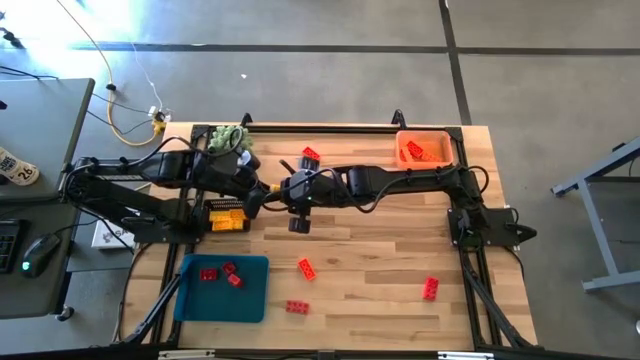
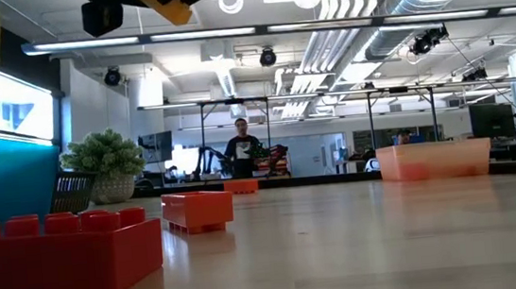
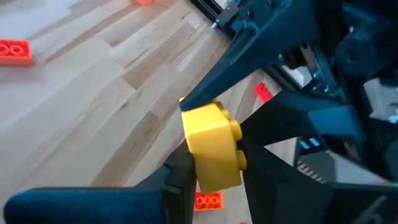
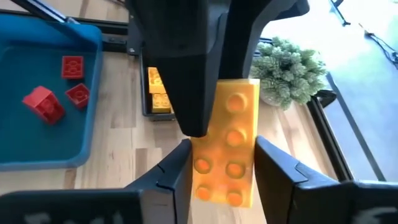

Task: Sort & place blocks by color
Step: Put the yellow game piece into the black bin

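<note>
Yellow block, clamped between both grippers' jaws

A pale wooden counter carries a blue tray at one near corner, an orange bin at a far corner, a black tray of yellow blocks, a green plant ball and scattered red blocks.

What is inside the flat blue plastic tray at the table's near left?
The flat blue plastic tray holds three small red studded bricks, loosely grouped near its far edge. Nothing covers the tray, so its floor is fully visible.
</note>
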Tool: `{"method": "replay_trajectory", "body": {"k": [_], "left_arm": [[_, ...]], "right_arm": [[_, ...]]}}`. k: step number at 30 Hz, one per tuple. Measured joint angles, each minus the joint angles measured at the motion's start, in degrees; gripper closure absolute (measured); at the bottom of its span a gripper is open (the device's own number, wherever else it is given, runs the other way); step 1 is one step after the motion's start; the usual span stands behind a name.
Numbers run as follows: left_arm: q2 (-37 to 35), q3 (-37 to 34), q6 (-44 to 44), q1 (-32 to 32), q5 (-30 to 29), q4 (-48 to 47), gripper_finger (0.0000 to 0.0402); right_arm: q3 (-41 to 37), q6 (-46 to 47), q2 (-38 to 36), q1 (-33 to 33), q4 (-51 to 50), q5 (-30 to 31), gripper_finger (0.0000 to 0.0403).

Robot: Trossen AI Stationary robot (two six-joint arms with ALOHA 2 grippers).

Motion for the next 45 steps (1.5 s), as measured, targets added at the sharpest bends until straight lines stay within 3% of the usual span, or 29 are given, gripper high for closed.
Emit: {"method": "replay_trajectory", "body": {"k": [9, 18, 24, 35, 45], "left_arm": [[0.1, -0.1, 5.0, -1.2, -3.1, -4.2, 0.0327], [0.1, -0.1, 4.3, -4.1, -6.2, -17.7, 0.0327], [0.1, -0.4, -1.0, -7.2, -10.6, -30.1, 0.0327], [0.7, -7.4, -13.9, -12.6, -13.3, -32.1, 0.0327], [6.8, -7.5, -23.2, -16.9, -16.1, -43.8, 0.0327]], "right_arm": [[0.0, 0.1, 0.0, 0.1, -1.6, 1.5, 0.0235], [0.0, -0.9, 0.0, 0.1, -5.9, 2.0, 0.0225], [0.0, -0.9, 0.0, 0.1, -8.9, 2.0, 0.0224], [0.0, -1.0, 0.0, 0.1, -10.0, 3.1, 0.0224], [0.0, 0.0, 0.0, -0.1, -11.9, 6.8, 0.0224]]}}
